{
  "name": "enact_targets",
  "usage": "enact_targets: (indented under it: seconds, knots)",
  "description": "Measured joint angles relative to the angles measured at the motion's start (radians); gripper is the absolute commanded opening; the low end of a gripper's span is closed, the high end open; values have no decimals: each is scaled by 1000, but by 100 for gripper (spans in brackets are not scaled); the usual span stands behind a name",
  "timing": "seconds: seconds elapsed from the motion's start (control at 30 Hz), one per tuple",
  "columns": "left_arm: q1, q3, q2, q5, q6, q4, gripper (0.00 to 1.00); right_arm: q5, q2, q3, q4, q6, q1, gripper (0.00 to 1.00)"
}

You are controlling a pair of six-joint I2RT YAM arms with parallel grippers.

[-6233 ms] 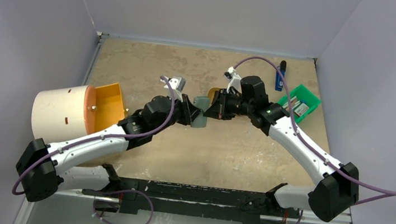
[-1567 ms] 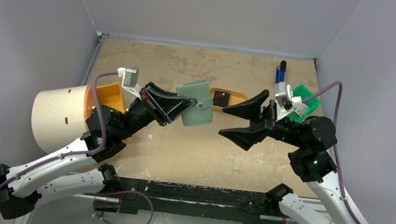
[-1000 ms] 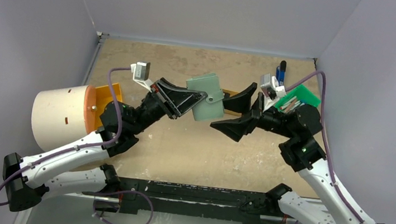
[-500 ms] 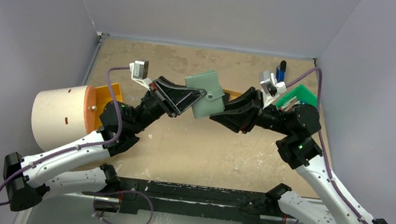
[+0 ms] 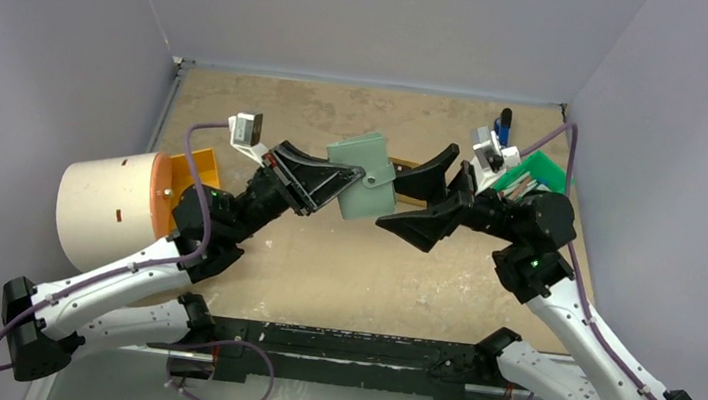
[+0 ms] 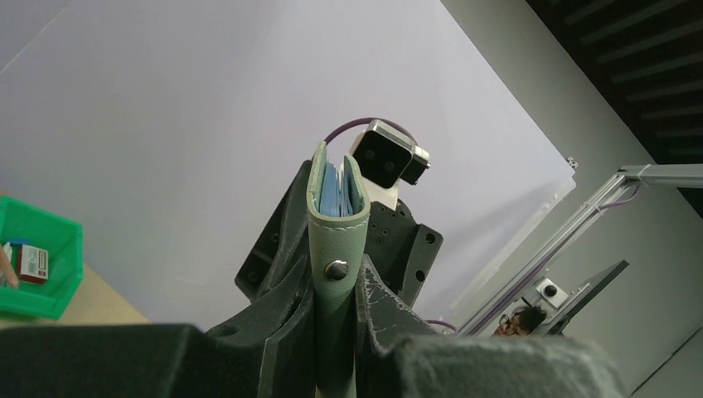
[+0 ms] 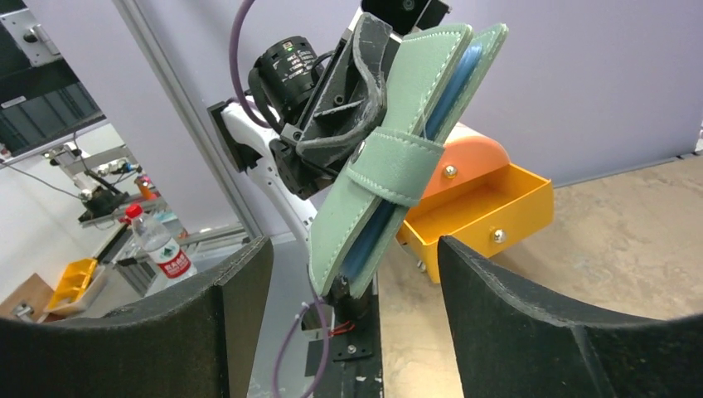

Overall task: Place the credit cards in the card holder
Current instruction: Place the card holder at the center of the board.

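The sage-green card holder (image 5: pixel 363 176) hangs in the air over the middle of the table, with my left gripper (image 5: pixel 346 187) shut on its folded spine. In the left wrist view the holder (image 6: pixel 336 240) stands upright between the fingers, snap stud facing me, and blue credit cards (image 6: pixel 336 195) show in its top slot. My right gripper (image 5: pixel 416 192) stands open just right of the holder, not touching it. In the right wrist view the holder (image 7: pixel 390 166) tilts between the wide-apart fingers (image 7: pixel 497 315), its snap tab wrapped over and a blue card edge (image 7: pixel 452 91) showing.
A white cylinder (image 5: pixel 108 207) with an open orange drawer (image 5: pixel 194 177) sits at the left. A green bin (image 5: pixel 534 175) holding a small box and a blue pen (image 5: pixel 502 131) are at the back right. A tan tray (image 5: pixel 414 172) lies partly hidden behind the grippers.
The right gripper was closed around the holder's free edge half a second ago and has now opened and drawn back slightly. The left gripper keeps its hold, nearly still.
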Motion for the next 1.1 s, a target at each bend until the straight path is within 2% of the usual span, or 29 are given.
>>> enact_targets:
  seconds: [0.1, 0.3, 0.37, 0.53, 0.73, 0.87, 1.1]
  knots:
    - [0, -8, -21, -4, 0, -12, 0, 0, -13, -8, 2, 0, 0, 74]
    - [0, -8, -28, 2, -1, -8, 0, -1, 12, -8, 35, 21, 0, 59]
    - [0, -8, -23, 6, -1, -7, 0, -2, 31, -8, 48, 34, 2, 51]
    - [3, -11, -21, 0, 3, -11, 3, -18, 59, -8, 87, 86, 15, 23]
    - [3, -12, -21, 14, 16, -2, 17, -24, 63, -27, 143, 173, 20, 6]
    - [3, -13, -24, 18, 32, -23, 27, -13, 63, -60, 182, 222, 19, 0]
    - [2, -37, -60, 26, 88, -114, 36, 41, 55, -115, 179, 281, 20, 0]
